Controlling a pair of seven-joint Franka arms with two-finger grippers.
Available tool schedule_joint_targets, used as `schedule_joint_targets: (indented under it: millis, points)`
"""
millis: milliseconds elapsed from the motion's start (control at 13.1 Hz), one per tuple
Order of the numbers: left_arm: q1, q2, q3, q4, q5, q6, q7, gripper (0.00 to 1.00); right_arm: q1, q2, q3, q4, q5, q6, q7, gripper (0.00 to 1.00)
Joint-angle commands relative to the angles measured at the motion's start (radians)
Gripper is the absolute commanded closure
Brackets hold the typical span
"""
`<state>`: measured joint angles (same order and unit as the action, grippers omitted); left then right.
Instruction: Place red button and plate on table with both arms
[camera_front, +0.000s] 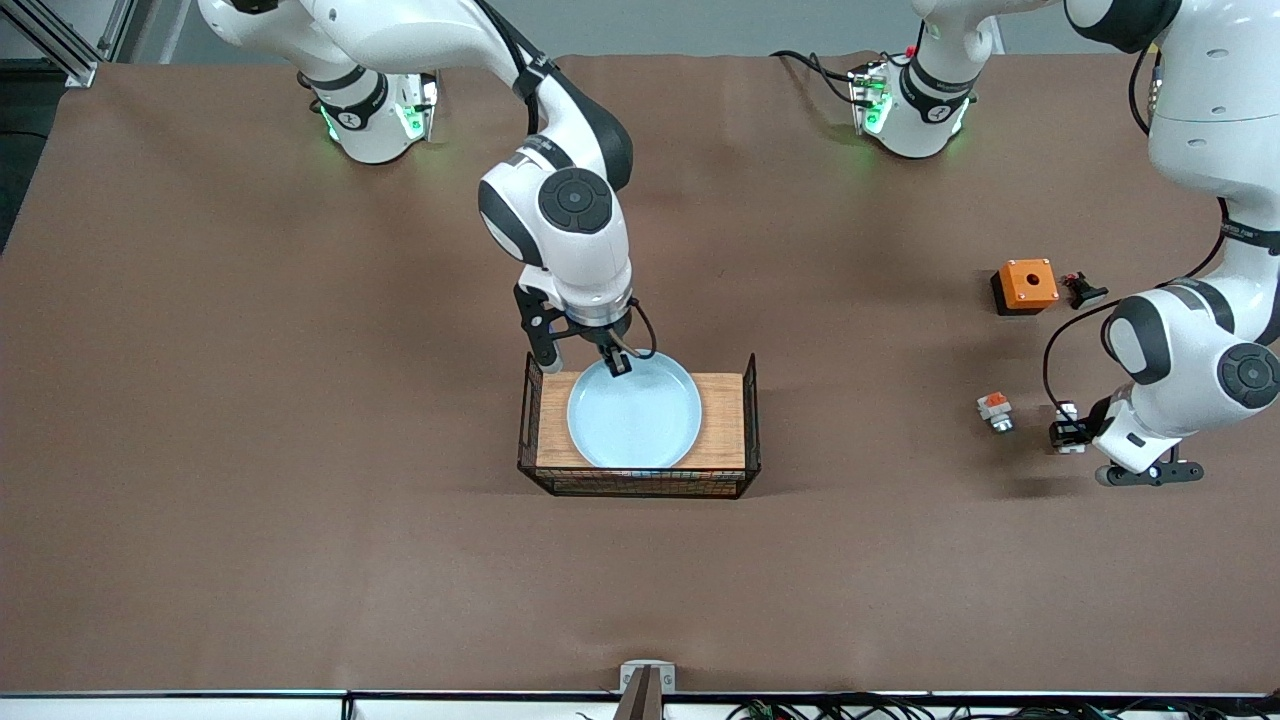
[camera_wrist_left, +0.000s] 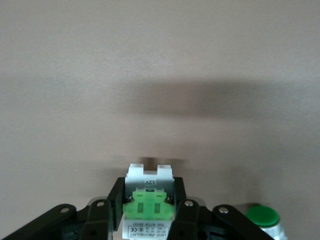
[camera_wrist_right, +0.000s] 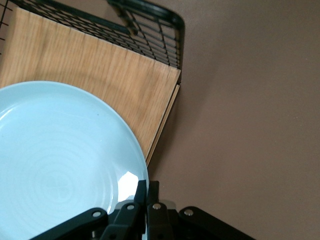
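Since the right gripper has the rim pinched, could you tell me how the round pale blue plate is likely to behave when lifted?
The round pale blue plate looks rigid, so it should not flex. The right gripper grips only one edge of the rim, so the free side may sag or swing. Its glossy surface suggests that it might slip, and it could chip if dropped on the wooden board.
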<state>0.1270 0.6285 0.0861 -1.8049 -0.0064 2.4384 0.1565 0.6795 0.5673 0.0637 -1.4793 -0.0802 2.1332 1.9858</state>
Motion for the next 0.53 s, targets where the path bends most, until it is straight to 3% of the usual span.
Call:
schedule_joint_targets:
  millis: [0, 229, 305, 382, 458]
  points:
    - [-0.006, 0.005, -0.006, 0.018, -0.027, 0.007, 0.003, 0.86, -0.012, 0.02, 0.002, 0.054, -0.017, -0.001, 0.001, 0.99]
    - [-0.021, 0.011, -0.006, 0.024, -0.06, 0.007, -0.008, 0.82, -0.003, 0.013, 0.004, 0.092, -0.021, -0.074, 0.001, 0.99]
    - [-0.021, 0.013, -0.006, 0.025, -0.06, 0.007, -0.006, 0.68, -0.002, 0.008, 0.008, 0.117, -0.02, -0.119, 0.001, 0.99]
    - [-0.021, 0.011, -0.006, 0.025, -0.06, 0.007, -0.003, 0.27, 0.003, 0.003, 0.013, 0.129, -0.018, -0.168, -0.001, 0.99]
    - [-0.015, 0.005, -0.006, 0.024, -0.058, 0.005, 0.014, 0.0, 0.017, -0.016, 0.013, 0.135, -0.015, -0.199, -0.001, 0.99]
